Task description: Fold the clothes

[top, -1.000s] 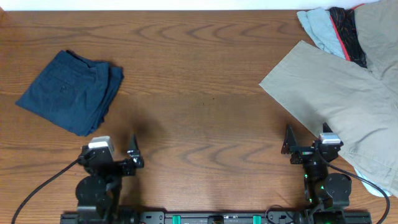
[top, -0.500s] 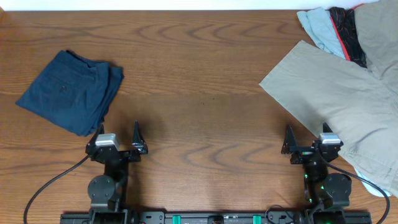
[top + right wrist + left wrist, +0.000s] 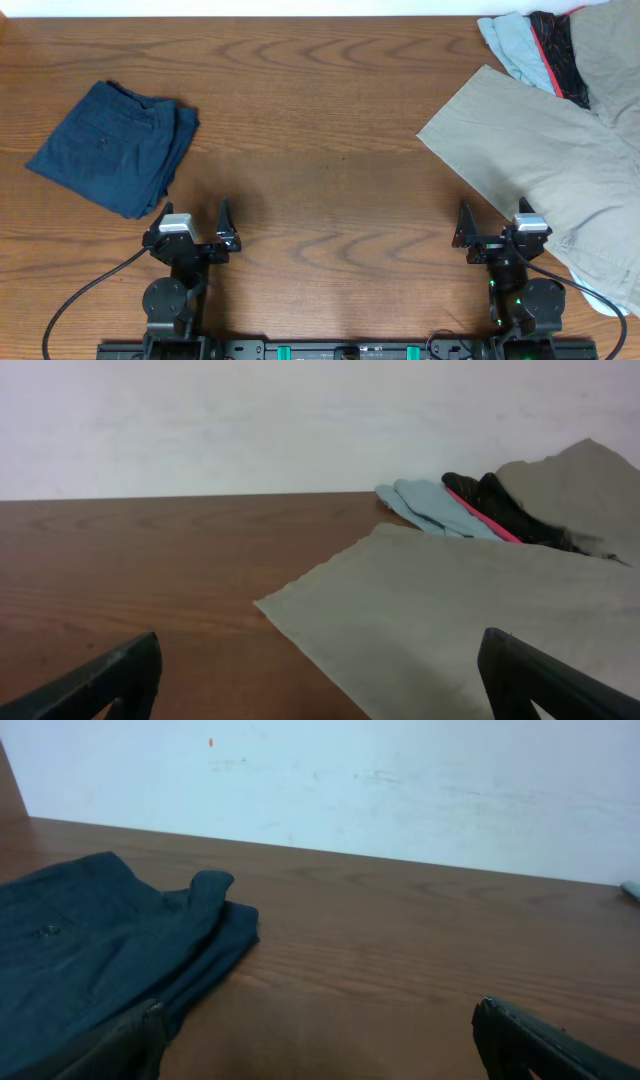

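Observation:
The dark navy shorts (image 3: 112, 147) lie folded in a compact stack at the table's left; they also show in the left wrist view (image 3: 95, 950). My left gripper (image 3: 192, 216) is open and empty near the front edge, just right of and in front of the shorts, its left finger (image 3: 125, 1045) beside the cloth's edge. My right gripper (image 3: 494, 213) is open and empty at the front right, over the edge of the khaki garment (image 3: 550, 170).
The large khaki-beige garment (image 3: 480, 610) spreads over the right side. A light blue cloth (image 3: 515, 50) and a black-and-red garment (image 3: 555, 45) lie bunched at the far right corner. Bare wooden table (image 3: 330, 130) lies between the piles.
My left arm has swung to the right and turned to face straight back, ending a little right of the shorts. The right arm and all cloths have not moved.

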